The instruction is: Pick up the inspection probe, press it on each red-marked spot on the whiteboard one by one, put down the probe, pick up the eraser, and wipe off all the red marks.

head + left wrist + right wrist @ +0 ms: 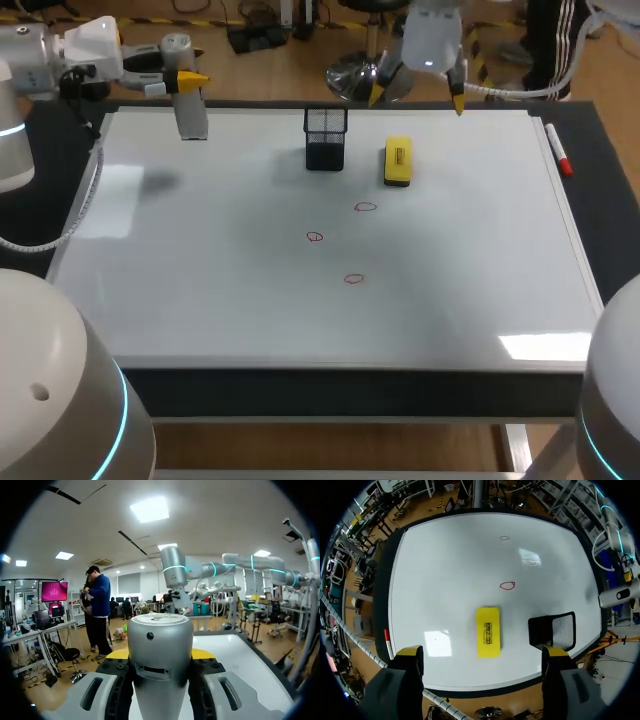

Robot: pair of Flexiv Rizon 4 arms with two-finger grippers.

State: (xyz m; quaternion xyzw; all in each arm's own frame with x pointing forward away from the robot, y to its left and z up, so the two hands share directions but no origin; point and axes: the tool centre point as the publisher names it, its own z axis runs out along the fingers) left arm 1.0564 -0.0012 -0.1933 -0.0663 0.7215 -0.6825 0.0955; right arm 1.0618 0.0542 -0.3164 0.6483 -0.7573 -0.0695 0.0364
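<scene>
— Grey inspection probe (191,115) clamped in left gripper's (188,80) fingers, above worktop's (605,190) far-left corner. Might skid on glossy whiteboard (200,280), missing small red marks (315,237) at centre.
— Black mesh cup (325,140), yellow eraser (398,162) by far edge, near the path. Right gripper's (418,97) fingers spread, empty. Red marker (560,150) along right edge.

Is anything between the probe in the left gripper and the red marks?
Nothing visible: bare whiteboard lies between the probe and the red marks; mesh cup and eraser stand aside, nearer the far edge.

Open tool (482,653) over whiteboard (445,580); eraser (487,631) beside mesh holder (552,630)
</scene>
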